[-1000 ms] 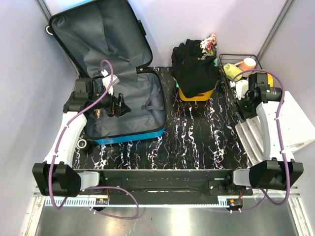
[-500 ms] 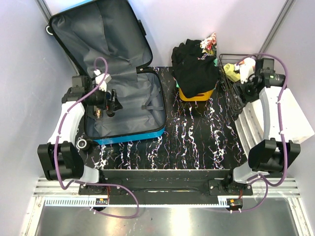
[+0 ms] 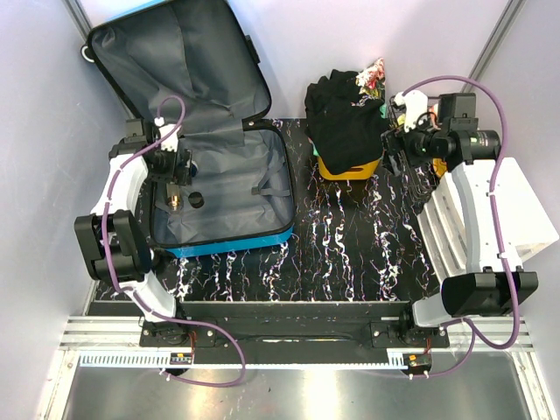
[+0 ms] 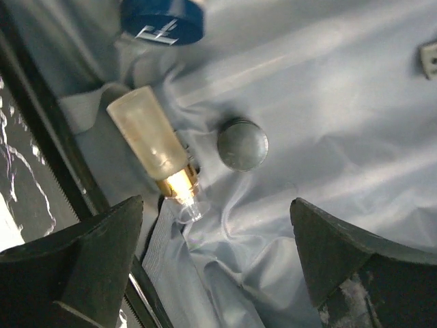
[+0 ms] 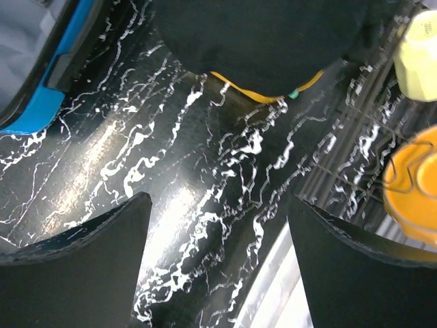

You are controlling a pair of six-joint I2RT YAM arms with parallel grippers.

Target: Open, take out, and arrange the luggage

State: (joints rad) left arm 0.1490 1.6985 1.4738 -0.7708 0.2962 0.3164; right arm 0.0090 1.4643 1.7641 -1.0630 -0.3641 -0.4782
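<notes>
Luggage: blue hard-shell case, far left of the black marbled table, already open. Lid stands back against the far-left wall, which keeps the grey lining clear for reaching in from above. Base lies flat, blue rim toward the near side.

Black clothing pile: heaped on a yellow basket, far centre, just right of the case. Likely unpacked garments parked there; a floral scrap shows at the far edge.

Wire basket: far right. Holds a pale yellow item and an orange one, probably a spot for small goods.

Left gripper: over the left side of the case base, pointing down, fingers spread wide with nothing between them. Looks positioned for the small items below.

Right gripper: above bare table between yellow basket and wire basket, jaws wide, holding nothing.

Frosted bottle: lies on the lining by the case's left wall, gold collar, clear cap.

Blue lid: just beyond the bottle, partly out of view.

Short black cylinder: just beside the bottle, apart from it.

Writing: white mark on the blue lid, not legible. None elsewhere.
</notes>
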